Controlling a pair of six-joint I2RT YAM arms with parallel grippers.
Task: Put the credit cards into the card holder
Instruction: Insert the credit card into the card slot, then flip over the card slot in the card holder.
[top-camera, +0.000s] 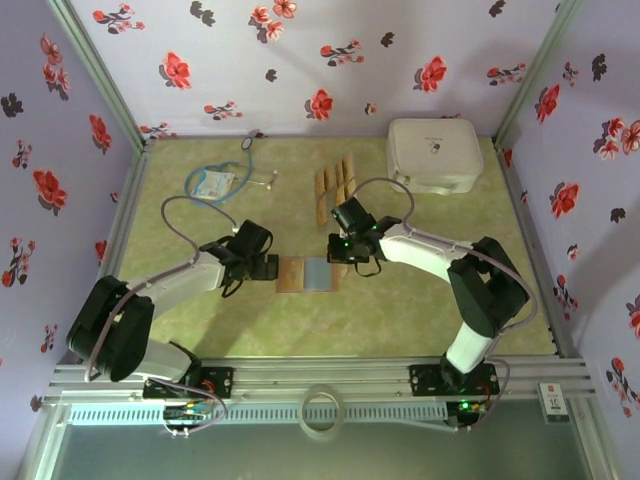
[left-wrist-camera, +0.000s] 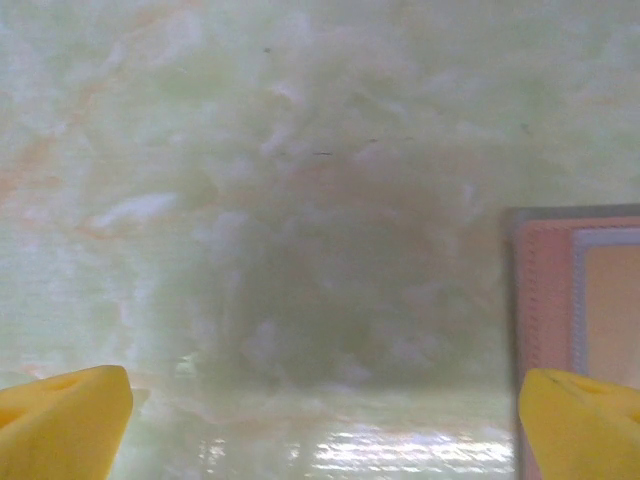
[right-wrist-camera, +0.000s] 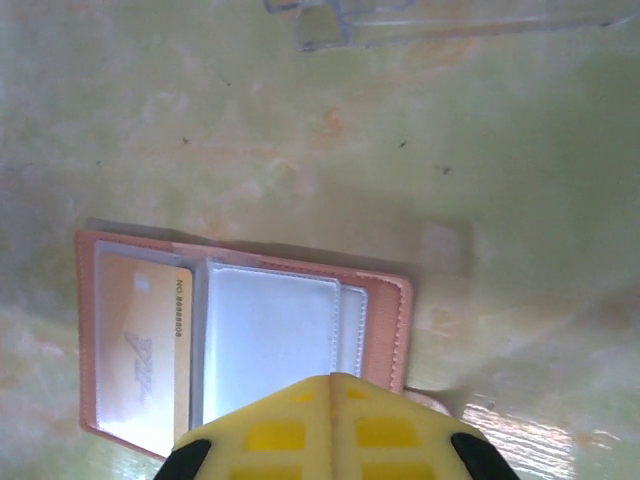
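Lilac walls (top-camera: 320, 60) with red flowers enclose a green marbled tabletop (top-camera: 380, 320).

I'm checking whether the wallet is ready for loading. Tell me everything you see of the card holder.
The card holder lies open and flat on the table. It has a pinkish-brown leather-like cover, a stitched border and clear plastic pockets inside; one holds a tan printed card. The right tool overlaps its edge; contact is unclear.
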